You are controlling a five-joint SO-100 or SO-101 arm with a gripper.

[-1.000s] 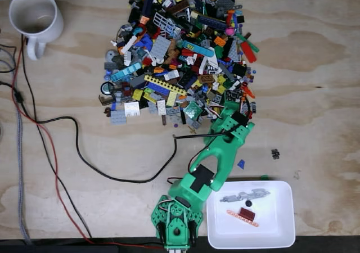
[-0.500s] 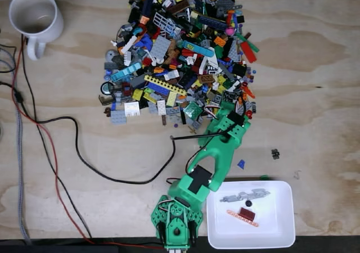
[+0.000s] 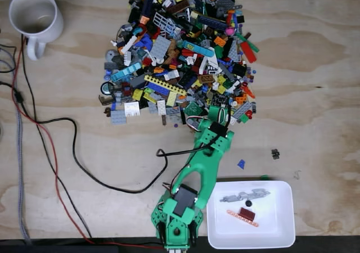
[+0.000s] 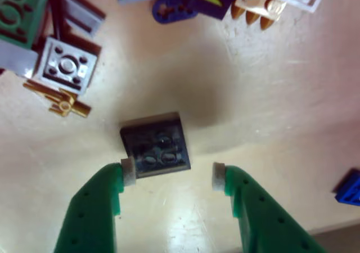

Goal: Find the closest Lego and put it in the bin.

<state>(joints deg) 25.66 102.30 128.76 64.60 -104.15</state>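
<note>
Green, my hand (image 4: 173, 175) is part open with nothing gripped, just before a dark square Lego plate (image 4: 155, 145) that lies flat on the pale bench (image 4: 270, 95); one pad (image 4: 129, 171) touches its corner. In the fixed view, the white bin (image 3: 281, 230) sits beside my base.

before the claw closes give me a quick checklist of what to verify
1. Claw open: ok.
2. Dark square brick lined up between the tips: not ok, it sits off toward the left pad in the wrist view.
3. Brick lying apart from the grey plate and gold piece: ok.
4. Claw low enough to pinch: cannot tell.
5. White bin has bare floor left: ok.
6. Black cable away from the bin: ok.
</note>
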